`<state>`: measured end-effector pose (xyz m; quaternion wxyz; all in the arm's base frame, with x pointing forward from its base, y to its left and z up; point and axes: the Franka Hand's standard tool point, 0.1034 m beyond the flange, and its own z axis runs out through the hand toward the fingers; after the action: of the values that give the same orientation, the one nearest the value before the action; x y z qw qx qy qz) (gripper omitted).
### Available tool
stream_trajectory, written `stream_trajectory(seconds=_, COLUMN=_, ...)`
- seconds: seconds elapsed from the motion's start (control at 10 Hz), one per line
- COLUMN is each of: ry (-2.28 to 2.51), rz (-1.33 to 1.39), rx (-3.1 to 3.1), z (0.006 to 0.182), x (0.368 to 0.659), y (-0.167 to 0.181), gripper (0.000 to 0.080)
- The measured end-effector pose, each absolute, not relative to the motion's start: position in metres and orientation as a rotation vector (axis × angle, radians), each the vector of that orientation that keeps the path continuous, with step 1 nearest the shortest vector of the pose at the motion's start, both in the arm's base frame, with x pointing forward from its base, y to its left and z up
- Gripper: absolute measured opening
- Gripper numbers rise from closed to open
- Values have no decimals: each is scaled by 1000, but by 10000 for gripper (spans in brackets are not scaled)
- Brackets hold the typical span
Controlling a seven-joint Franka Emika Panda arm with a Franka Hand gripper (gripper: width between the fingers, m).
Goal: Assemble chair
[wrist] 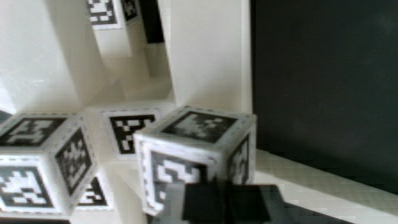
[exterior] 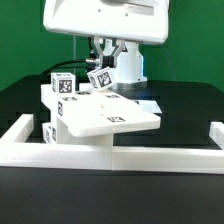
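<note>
White blocky plastic chair [exterior: 100,110]: seat plate [exterior: 112,115] mounted, one tagged square leg [wrist: 196,150] upright, the other tilted; remaining parts unclear. Gripper [exterior: 100,60]: closed, holding state unclear.

We see a green wall [exterior: 25,45] behind the black table [exterior: 190,105], whose near edge carries a low white border wall [exterior: 150,158].

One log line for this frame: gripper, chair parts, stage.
gripper: behind seat, closed, holding state unclear | seat: tilted, against wall | legs: tagged blocks at seat | stage: mid-assembly
</note>
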<state>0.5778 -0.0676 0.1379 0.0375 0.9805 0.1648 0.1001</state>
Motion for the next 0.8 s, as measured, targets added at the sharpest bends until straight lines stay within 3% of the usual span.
stream_trajectory(seconds=0.5, ry=510, rz=291, rx=3018, z=139, x=576, y=-68, gripper=14)
stream_trajectory(seconds=0.6, ry=504, rz=250, rx=3048, z=142, x=573, y=-68, gripper=89)
stream_trajectory(seconds=0.7, ry=496, rz=213, rx=3074, z=145, x=572, y=-70, gripper=273)
stream_trajectory(seconds=0.8, ry=484, rz=178, rx=3096, z=146, x=571, y=-70, gripper=273)
